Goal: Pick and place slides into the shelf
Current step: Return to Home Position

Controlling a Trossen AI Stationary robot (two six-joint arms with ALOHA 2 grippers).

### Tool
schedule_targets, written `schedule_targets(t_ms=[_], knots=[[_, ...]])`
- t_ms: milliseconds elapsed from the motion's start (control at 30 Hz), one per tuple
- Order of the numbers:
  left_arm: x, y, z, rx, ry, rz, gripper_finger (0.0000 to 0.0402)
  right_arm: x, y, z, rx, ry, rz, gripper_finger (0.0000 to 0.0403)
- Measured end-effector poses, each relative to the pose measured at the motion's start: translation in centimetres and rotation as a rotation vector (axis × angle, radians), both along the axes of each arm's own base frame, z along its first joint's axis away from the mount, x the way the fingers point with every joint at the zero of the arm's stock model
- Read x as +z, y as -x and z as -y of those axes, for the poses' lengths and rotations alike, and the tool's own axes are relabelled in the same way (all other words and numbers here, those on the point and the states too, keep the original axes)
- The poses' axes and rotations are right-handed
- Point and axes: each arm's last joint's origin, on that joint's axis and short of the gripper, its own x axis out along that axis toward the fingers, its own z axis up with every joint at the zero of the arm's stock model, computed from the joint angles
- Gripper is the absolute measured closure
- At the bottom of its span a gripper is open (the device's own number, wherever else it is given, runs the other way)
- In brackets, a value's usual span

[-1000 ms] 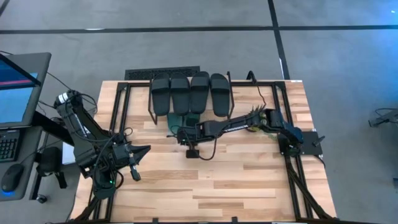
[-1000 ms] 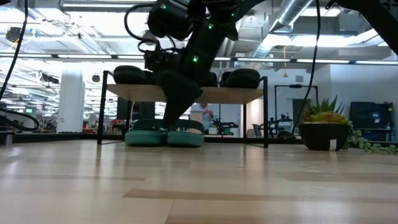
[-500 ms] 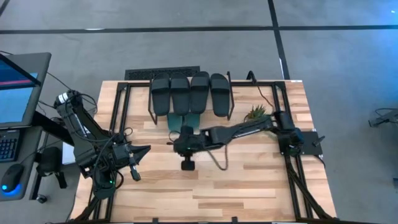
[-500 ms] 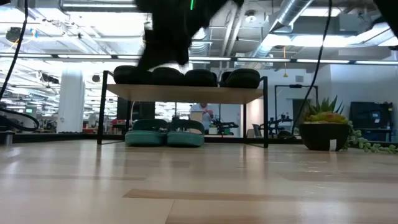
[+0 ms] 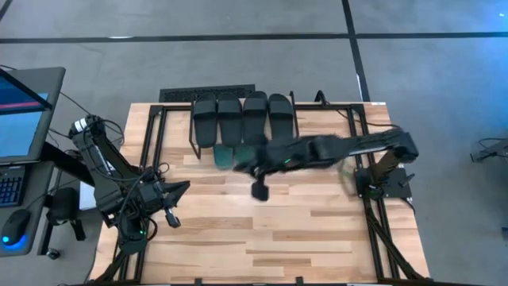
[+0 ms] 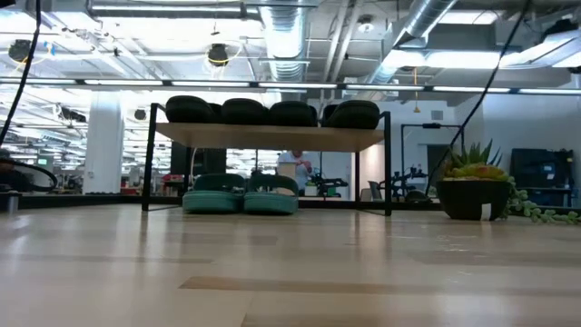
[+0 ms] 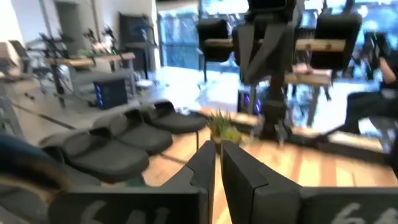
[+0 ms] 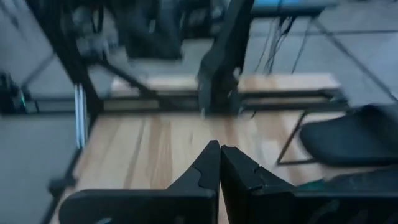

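Observation:
The shelf [image 6: 272, 136] stands at the table's far side. Four black slides [image 5: 242, 115] [image 6: 268, 111] lie side by side on its top board. Two teal slides [image 5: 232, 155] [image 6: 241, 198] rest sole-down on the table under it, toes toward the near edge. My right gripper [image 8: 219, 158] is shut and empty; its arm [image 5: 333, 147] is blurred above the table in front of the shelf, too high for the low view. My left gripper [image 7: 217, 155], also shut and empty, waits near the table's left edge [image 5: 171, 214].
A potted plant [image 6: 472, 186] stands on the table to the right of the shelf. Black frame rails [image 5: 155, 143] run along the table's left and right sides. A monitor and keyboard [image 5: 20, 119] sit beyond the left edge. Bare wood [image 5: 262, 230] fills the near half.
My right gripper has risen from the teal slides under the shelf, leaving the low view, and the arm has swung back toward the table's right. Both teal slides stay where they were. My left arm has kept still.

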Motion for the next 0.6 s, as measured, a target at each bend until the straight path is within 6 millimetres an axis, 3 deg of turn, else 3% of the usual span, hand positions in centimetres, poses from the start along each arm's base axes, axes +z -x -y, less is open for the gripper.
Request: schedule_targets(t_ms=[133,300,433,600], knots=[[0.1,-0.1,-0.2,0.03,-0.011,0.028,0.0388,4.0,3.2,1.0,-0.044,-0.05,0.098,0.0403],[0.1,-0.9,-0.8,0.077,-0.014,0.028,0.0388,7.4,7.2,1.3,-0.02,-0.038,0.172,0.0403],[1.8,-1.8,-1.5,0.136,0.04,0.065,0.0388,8.9,10.5,1.3,0.046,0.066,0.159,0.0403],[4.1,-3.4,-2.7,0.231,-0.041,0.008,0.0388,9.9,14.1,1.9,0.092,0.165,0.108,0.0403]])
